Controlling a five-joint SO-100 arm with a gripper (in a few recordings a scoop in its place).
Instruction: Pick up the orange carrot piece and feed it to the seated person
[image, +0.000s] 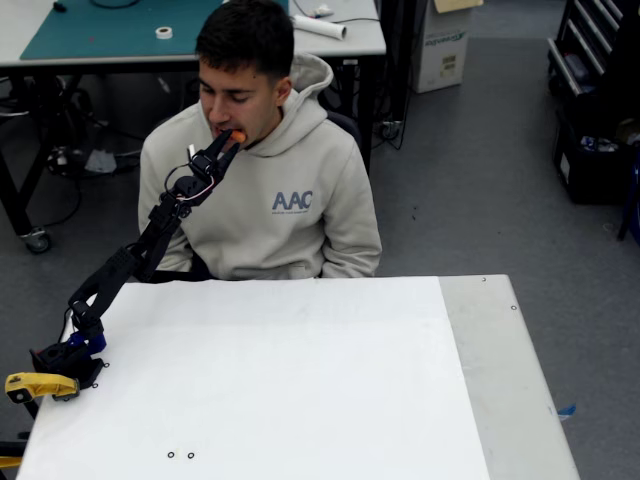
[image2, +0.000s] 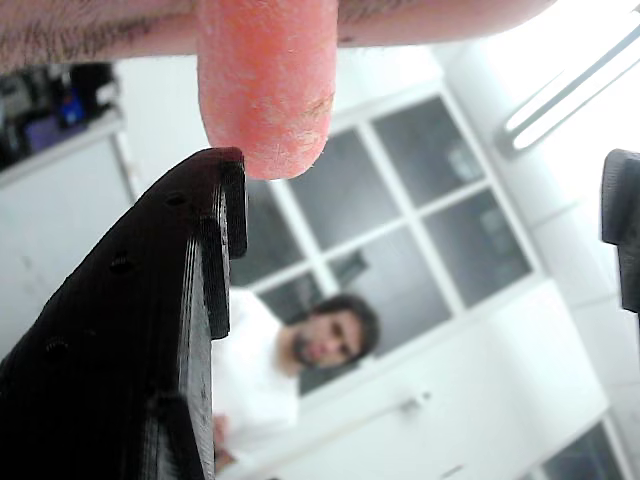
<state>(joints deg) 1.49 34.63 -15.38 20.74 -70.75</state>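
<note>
A: Surface & room? 
B: A white desk (image: 300, 380) is being seen in the fixed view, w/ a bare grey strip along its right edge; grey floor (image: 480, 180) is lying open to the right, a 2nd table (image: 120, 35) behind.

A: Gripper? 
B: The gripper (image: 228, 146) is being held up at the seated person (image: 270, 200)'s mouth. In the wrist view its fingers (image2: 150, 330) are partly open, released.

A: Carrot? 
B: The orange carrot piece (image2: 268, 80) is being held between the lips, long axis pointing out twd the gripper, its rounded end just beside one fingertip.
</note>
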